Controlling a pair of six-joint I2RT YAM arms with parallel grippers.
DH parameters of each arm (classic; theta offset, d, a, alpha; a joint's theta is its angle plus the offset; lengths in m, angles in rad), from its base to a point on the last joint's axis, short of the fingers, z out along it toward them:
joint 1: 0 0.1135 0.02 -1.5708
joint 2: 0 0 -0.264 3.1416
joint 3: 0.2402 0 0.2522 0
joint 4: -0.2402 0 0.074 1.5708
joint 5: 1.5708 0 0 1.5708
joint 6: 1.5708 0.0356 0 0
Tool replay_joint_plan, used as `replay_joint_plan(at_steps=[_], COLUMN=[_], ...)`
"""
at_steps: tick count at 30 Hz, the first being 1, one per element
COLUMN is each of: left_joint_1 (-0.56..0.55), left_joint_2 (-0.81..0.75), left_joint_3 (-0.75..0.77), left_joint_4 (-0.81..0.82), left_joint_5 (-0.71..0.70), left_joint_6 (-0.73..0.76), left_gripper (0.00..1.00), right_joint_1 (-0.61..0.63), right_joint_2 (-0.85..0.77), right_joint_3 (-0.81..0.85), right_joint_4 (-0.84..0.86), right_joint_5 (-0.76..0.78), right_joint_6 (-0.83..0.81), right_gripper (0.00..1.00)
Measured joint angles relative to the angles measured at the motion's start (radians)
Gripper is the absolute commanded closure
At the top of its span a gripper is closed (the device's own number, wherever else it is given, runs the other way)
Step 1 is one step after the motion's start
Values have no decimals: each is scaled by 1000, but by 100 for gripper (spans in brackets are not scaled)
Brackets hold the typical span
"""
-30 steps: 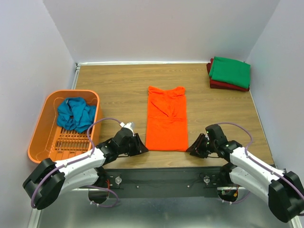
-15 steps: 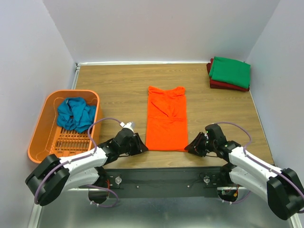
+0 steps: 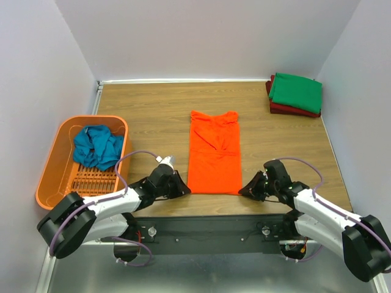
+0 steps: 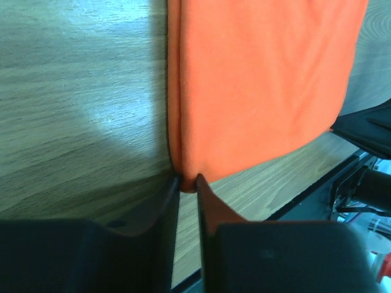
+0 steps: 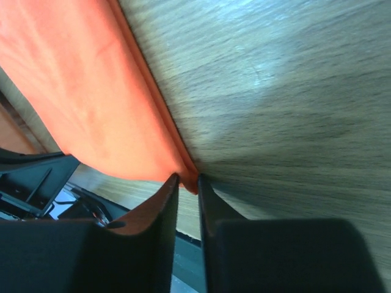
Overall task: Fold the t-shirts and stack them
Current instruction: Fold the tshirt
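Observation:
The bright orange t-shirt (image 3: 214,152) lies flat on the table as a long, narrow folded strip, collar end far and hem near. At its near left corner sits my left gripper (image 3: 184,187), jaws pinched on the cloth corner (image 4: 188,180). My right gripper (image 3: 244,190) is at the near right corner, its jaws likewise closed on the hem corner (image 5: 187,178). A green t-shirt (image 3: 296,91) lies folded on a dark red one (image 3: 292,110) at the far right. A teal-blue t-shirt (image 3: 96,146) lies crumpled in the basket.
The orange plastic basket (image 3: 52,154) stands at the left side of the wooden table (image 3: 153,116). Grey walls close in the far and side edges. The table's near edge and the black arm mount run just behind both grippers.
Both grippers edged inward to the orange t-shirt's near corners and their jaws narrowed onto the cloth. The t-shirt itself has not moved.

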Motion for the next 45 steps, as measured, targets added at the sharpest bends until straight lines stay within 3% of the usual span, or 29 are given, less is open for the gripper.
replay_joint_plan(at_steps=[2,7,15,21,31,37,45], left_joint_1=[0,0,-16,-51,-70,-71,-67], left_joint_2=[12,30,-24,-196,-412,-413,-292], left_joint_3=[0,3,4,4,4,21,222], left_joint_4=[9,29,5,-77,-231,-274,-264], left_joint_5=[1,6,20,20,19,8,-40], left_joint_6=[3,14,25,25,8,5,23], left_gripper=[99,100,100,100,100,100,100], right_joint_1=[0,0,0,0,0,0,0], right_joint_2=[2,6,-29,-135,-271,-235,-45], right_joint_3=[0,0,0,-1,71,172,394], right_joint_4=[0,-1,-5,-21,-194,-241,-247], right_joint_5=[0,0,-33,-99,-134,-103,-7], right_joint_6=[0,-3,-39,-67,-126,-167,-239], right_gripper=[83,99,99,99,99,99,99])
